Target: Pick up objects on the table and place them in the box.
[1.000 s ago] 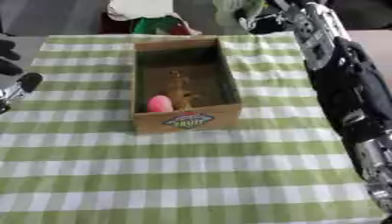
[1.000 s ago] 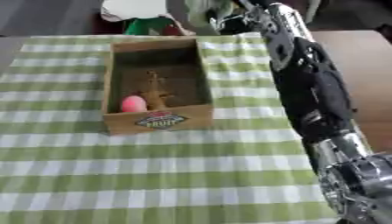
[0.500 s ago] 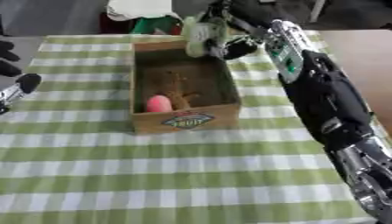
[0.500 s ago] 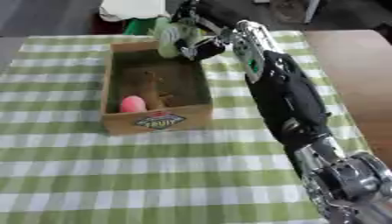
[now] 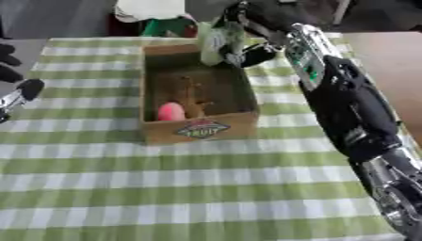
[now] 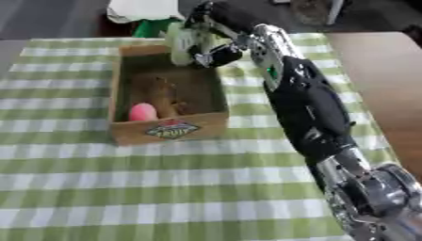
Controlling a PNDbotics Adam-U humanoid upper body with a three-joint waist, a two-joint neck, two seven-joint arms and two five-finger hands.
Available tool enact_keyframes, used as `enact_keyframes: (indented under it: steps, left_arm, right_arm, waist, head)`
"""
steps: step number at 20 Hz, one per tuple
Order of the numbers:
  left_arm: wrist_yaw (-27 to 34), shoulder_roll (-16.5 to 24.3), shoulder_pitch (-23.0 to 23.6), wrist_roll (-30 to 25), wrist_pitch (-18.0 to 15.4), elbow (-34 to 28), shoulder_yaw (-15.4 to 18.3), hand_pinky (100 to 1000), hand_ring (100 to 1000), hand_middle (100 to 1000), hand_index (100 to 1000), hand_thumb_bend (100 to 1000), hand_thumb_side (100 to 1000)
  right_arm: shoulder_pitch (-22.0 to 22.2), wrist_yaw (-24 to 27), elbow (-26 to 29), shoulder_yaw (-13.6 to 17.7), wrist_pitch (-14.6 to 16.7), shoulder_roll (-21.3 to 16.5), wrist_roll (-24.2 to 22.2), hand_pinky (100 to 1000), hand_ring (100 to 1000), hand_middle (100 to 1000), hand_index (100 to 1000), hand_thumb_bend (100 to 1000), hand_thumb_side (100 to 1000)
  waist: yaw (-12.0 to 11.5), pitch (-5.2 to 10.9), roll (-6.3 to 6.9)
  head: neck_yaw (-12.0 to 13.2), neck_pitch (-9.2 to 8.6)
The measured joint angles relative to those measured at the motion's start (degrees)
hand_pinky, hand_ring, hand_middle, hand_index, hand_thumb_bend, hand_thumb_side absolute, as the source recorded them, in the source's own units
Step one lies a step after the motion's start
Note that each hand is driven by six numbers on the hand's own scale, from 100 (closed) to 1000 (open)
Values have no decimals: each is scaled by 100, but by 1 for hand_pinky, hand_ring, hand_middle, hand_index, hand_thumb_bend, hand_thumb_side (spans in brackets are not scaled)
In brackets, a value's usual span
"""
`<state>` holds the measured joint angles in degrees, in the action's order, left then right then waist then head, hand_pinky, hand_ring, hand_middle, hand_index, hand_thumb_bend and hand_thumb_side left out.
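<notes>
Box (image 5: pixel 198 129) of brown cardboard, with a fruit label on its near wall, sits on the green-and-white checked cloth (image 5: pixel 165 188) that covers the desk, toward the far middle. Inside it lie a pink rounded thing (image 5: pixel 171 111) in the near left corner and a brownish, irregular thing (image 5: pixel 195 101) just beside it, so at least two items look already delivered.

Above the far right corner of the box, the right hand (image 6: pixel 206 47) has its fingers curled round a pale green-and-white object (image 6: pixel 180 41), held upright or nearly so. I cannot make out what the object is. It hangs over the far rim, partly above the open inside, and does not appear to rest on the floor of the box yet. My reading is that this is the placing step for this item: it must come down into the free far half of the box and be let go.

The left hand (image 5: pixel 18 89) shows at the left edge, off the work, with dark fingers spread and holding nothing.

On the cloth around the box I see no further loose objects. Beyond the far edge some white and green shapes (image 5: pixel 157 19) show, too unclear to say whether they belong to the task.
</notes>
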<state>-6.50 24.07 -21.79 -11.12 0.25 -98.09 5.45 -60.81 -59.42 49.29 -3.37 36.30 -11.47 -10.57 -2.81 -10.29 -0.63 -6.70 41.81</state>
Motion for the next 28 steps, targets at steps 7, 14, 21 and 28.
enact_keyframes:
  steps: [7, 14, 21, 28]
  left_arm:
    - [2, -40, 1, 4, 7, -1, 0, 667, 578, 599, 763, 621, 366]
    - [2, -40, 2, -4, 15, -1, 0, 667, 578, 599, 763, 621, 366]
    - [5, -41, 7, -3, 16, -1, 0, 667, 578, 600, 763, 617, 367]
    - [12, -41, 9, -2, 17, -1, 1, 668, 579, 600, 763, 616, 366]
  right_arm:
    - [89, 223, -45, -226, 361, 169, -459, 771, 905, 698, 819, 100, 325]
    - [97, 417, -44, -229, 367, 169, -708, 771, 905, 698, 819, 100, 325]
    - [134, 492, -45, -233, 369, 169, -945, 815, 949, 838, 910, 100, 420]
    - [135, 670, -23, -231, 305, 168, -1117, 823, 957, 888, 925, 100, 495]
  waist:
    - [42, -1, -18]
    - [44, -1, -18]
    - [45, -2, -11]
    - [56, -2, -7]
  head:
    - [27, 0]
    - [30, 0]
    - [54, 0]
    - [57, 0]
